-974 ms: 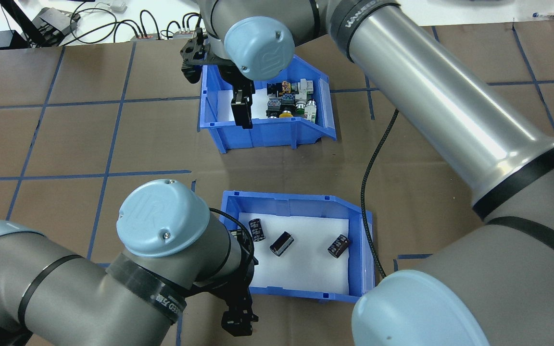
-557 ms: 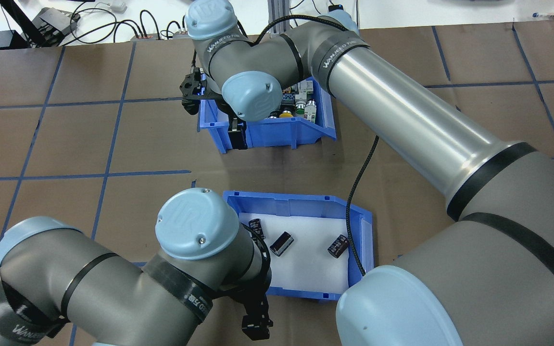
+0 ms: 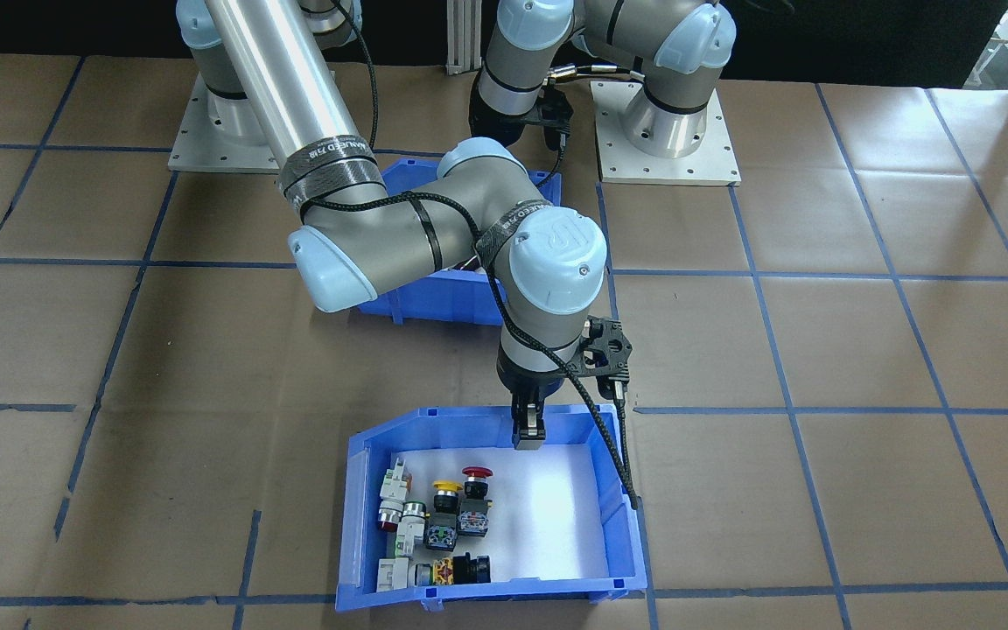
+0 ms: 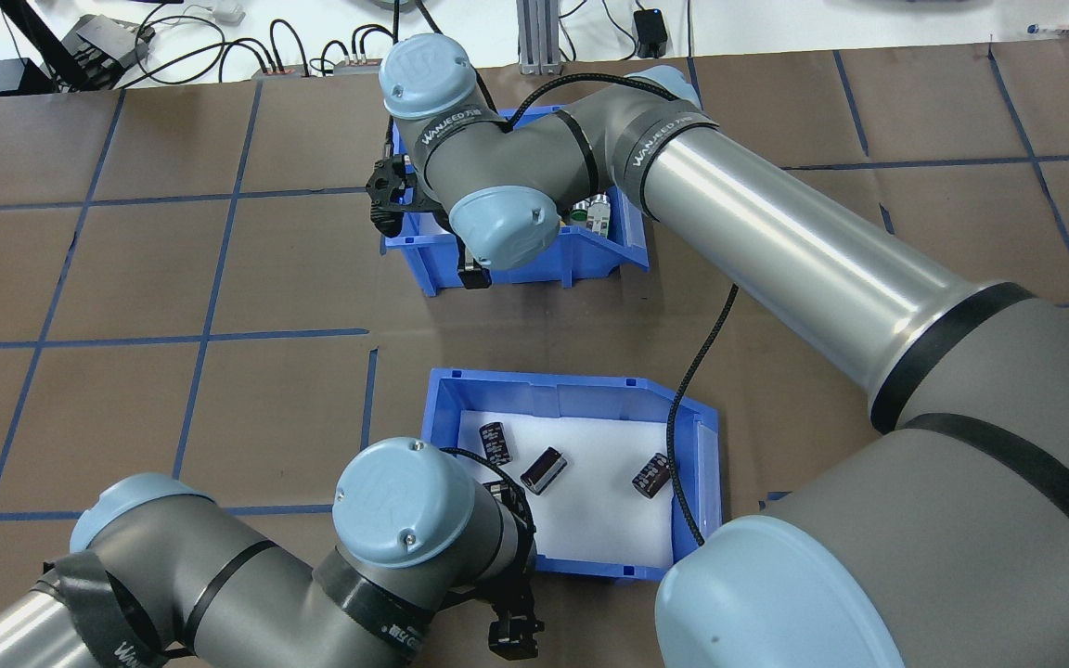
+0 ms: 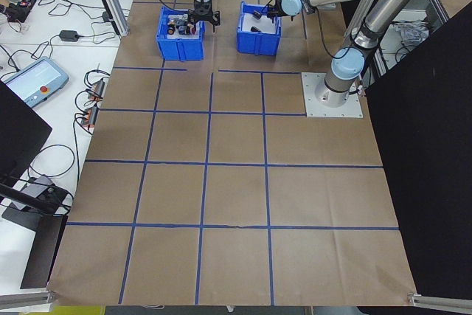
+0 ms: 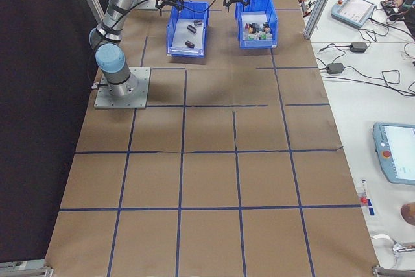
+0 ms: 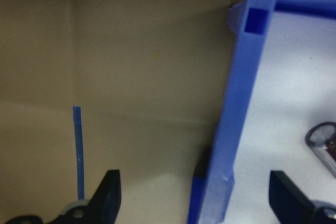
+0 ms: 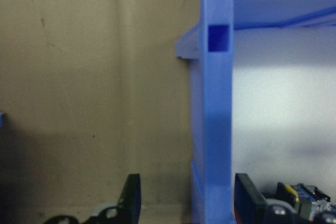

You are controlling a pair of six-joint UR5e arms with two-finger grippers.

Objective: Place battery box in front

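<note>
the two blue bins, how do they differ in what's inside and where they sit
The battery box holds three dark cylinders lying apart on its white pad; the switch bin holds a cluster of red, yellow and green push-buttons. The battery box sits nearer the robot's base, the switch bin farther out. The left pincer straddles the battery box's wall; the right pincer straddles the switch bin's. Both are blue with white floors.

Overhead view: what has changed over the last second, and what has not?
The right gripper came down from inside the switch bin to straddle its near wall, jaws open. The left gripper moved rightward along the battery box, now straddling its wall, jaws open. Neither grips yet. Both bins and the three cells stayed put.
</note>
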